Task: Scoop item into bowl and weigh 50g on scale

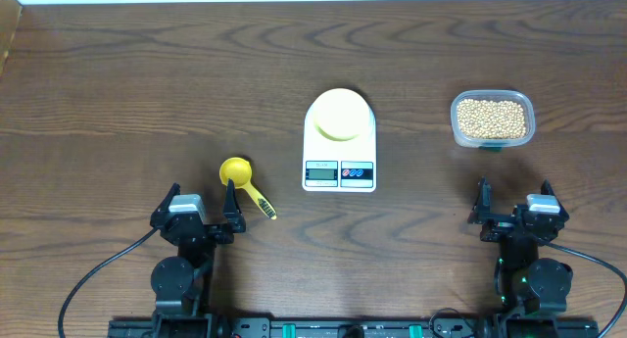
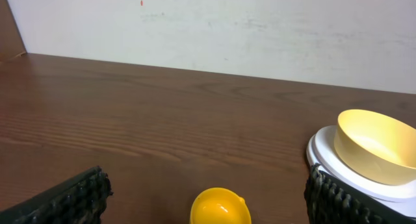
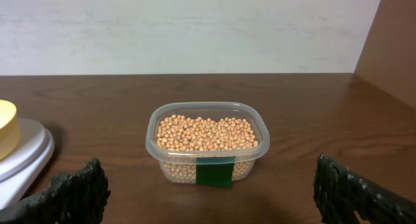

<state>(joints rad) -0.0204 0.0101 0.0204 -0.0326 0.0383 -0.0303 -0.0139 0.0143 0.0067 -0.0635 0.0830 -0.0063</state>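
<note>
A pale yellow-green bowl (image 1: 340, 117) sits on the white scale (image 1: 339, 168) at the table's middle; both show at the right of the left wrist view, bowl (image 2: 374, 145) on scale (image 2: 325, 156). Tan beans (image 1: 491, 119) fill a clear plastic tub (image 1: 493, 139) at the right, seen ahead in the right wrist view (image 3: 207, 133). A yellow scoop (image 1: 245, 183) lies left of the scale. My left gripper (image 1: 202, 218) is open and empty just in front of the scoop (image 2: 220, 208). My right gripper (image 1: 516, 217) is open and empty, in front of the tub.
The tub (image 3: 207, 160) has a green tape strip on its front wall. A light wall runs along the table's far edge. The scale's edge (image 3: 19, 152) shows at the left of the right wrist view.
</note>
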